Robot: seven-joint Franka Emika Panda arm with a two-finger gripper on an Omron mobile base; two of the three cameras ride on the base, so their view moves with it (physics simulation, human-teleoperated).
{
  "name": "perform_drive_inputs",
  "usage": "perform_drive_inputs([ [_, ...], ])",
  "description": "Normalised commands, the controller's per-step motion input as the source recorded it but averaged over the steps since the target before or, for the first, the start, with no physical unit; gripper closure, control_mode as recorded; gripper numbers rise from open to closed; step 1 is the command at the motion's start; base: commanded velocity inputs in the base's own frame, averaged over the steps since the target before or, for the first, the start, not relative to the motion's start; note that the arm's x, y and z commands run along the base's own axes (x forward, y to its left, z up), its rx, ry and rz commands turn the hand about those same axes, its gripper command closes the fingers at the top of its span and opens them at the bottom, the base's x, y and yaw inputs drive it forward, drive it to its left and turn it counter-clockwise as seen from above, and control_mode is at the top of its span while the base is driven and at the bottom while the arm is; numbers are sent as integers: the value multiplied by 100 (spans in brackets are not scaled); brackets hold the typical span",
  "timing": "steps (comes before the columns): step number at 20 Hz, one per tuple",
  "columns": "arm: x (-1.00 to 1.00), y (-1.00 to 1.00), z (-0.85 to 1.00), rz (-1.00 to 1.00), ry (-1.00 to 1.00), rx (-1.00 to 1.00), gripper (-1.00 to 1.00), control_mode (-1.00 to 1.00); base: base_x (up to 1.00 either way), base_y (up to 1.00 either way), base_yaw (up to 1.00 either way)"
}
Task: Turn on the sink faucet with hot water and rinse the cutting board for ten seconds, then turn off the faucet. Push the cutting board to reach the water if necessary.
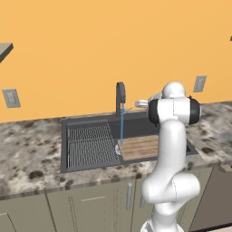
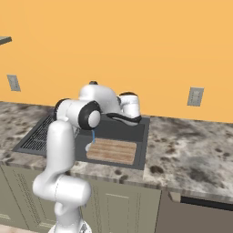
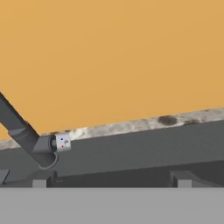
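Note:
The dark sink faucet (image 1: pixel 120 96) arches over the sink (image 1: pixel 64 146). A thin blue stream of water (image 1: pixel 121 127) falls from its spout onto the left end of the wooden cutting board (image 1: pixel 140 147), which lies flat in the right half of the basin. My gripper (image 3: pixel 111 180) hovers behind the basin, to the right of the faucet, open with nothing between its fingers. In the hand view the faucet's side lever (image 3: pixel 60 143), with a pale tip, sits just right of and above the left fingertip (image 3: pixel 41 179). The board (image 2: pixel 112 151) and water (image 2: pixel 93 135) also show in the right base view.
A ridged dark drying rack (image 1: pixel 88 145) fills the left half of the sink. Speckled granite counter (image 1: pixel 27 149) runs along both sides, with an orange wall behind. Wall outlets (image 1: pixel 11 98) (image 1: pixel 200 83) sit above the counter. Cabinet fronts (image 1: pixel 90 204) lie below.

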Motion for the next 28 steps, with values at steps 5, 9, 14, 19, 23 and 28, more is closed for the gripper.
perform_drive_inputs([
  [5,11,-18,-2,2,0,9,-100,-100,0,0,0],
  [9,9,-1,-17,3,0,4,-100,-100,0,0,0],
  [14,12,0,-6,2,0,4,-100,-100,0,0,0],
  [19,13,0,0,1,0,5,-100,-100,0,0,0],
  [23,11,0,0,1,0,4,-100,-100,0,0,0],
  [28,16,0,0,0,0,3,-100,-100,0,0,0],
])
